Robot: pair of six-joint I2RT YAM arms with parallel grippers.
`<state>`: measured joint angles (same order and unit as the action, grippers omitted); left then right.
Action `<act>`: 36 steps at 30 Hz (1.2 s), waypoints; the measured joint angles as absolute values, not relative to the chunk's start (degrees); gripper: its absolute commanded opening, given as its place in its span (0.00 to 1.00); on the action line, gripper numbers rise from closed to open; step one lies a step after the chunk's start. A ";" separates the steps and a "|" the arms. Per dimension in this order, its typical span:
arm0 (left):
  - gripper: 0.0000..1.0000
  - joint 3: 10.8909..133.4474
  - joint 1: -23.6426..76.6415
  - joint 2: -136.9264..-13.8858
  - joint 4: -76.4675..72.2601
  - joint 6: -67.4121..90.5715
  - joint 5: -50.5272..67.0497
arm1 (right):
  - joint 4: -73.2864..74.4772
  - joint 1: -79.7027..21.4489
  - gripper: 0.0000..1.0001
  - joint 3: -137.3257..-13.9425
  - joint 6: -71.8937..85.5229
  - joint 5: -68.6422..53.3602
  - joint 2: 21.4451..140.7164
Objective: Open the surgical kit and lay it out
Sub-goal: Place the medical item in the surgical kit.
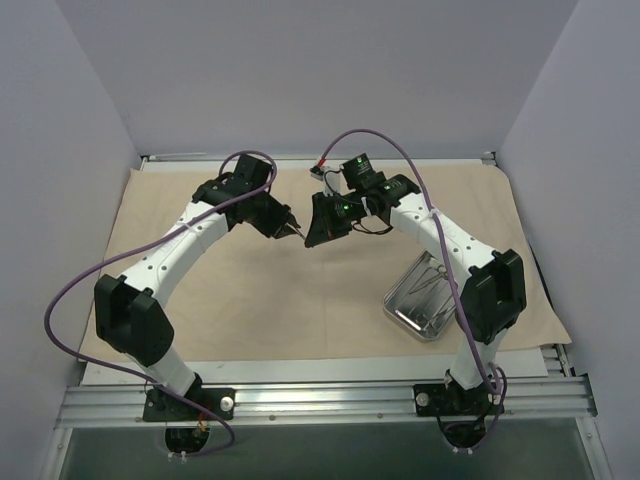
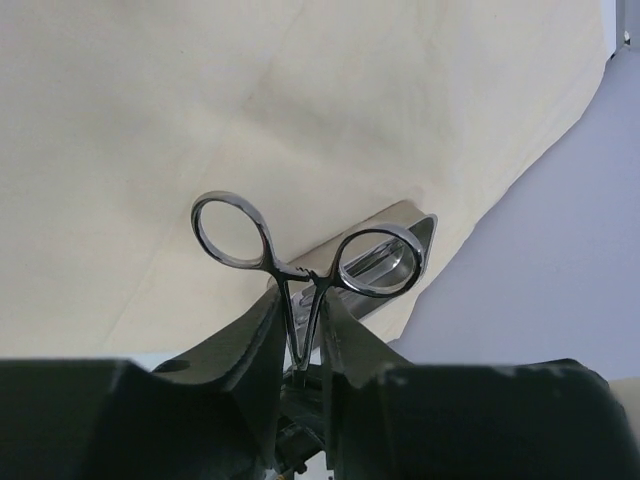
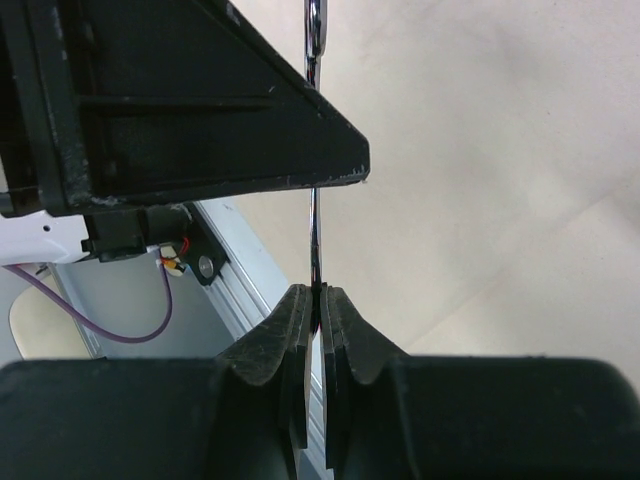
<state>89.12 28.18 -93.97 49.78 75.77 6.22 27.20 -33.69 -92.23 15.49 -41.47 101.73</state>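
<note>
The beige cloth wrap (image 1: 250, 300) lies spread flat over the table. The shiny steel tray (image 1: 400, 315) sits on it at the right front, with thin instruments (image 1: 430, 283) inside. My left gripper (image 1: 292, 230) and right gripper (image 1: 312, 238) meet above the cloth's middle. Between them is a scissor-like ring-handled instrument (image 2: 300, 265). In the left wrist view my left gripper (image 2: 300, 300) is shut on its shanks, and the rings stick out beyond the fingers. In the right wrist view my right gripper (image 3: 317, 295) is shut on the same instrument (image 3: 313, 230), seen edge-on.
The tray rim (image 2: 425, 225) shows behind the rings in the left wrist view. My left gripper's body (image 3: 200, 100) fills the upper left of the right wrist view. A metal rail (image 1: 330, 400) runs along the near edge. Grey walls stand on the other three sides.
</note>
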 measured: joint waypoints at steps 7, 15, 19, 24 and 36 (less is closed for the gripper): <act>0.02 90.11 28.49 -94.85 50.00 75.46 5.26 | 27.07 -33.74 0.10 -92.23 14.96 -41.52 101.73; 0.02 95.11 27.75 -98.17 54.00 73.06 1.87 | 30.00 -32.12 0.70 -94.50 14.50 -38.72 101.73; 0.02 97.73 24.77 -100.12 58.70 71.44 -0.64 | 34.83 -27.90 0.71 -99.85 13.69 -31.16 101.71; 0.02 100.44 17.32 -103.00 64.31 71.46 -4.73 | 38.06 -21.47 0.71 -100.49 13.74 -20.53 98.74; 0.02 129.71 1.72 -128.88 74.85 74.11 -14.02 | 40.42 -19.38 0.71 -93.60 12.64 -15.16 95.07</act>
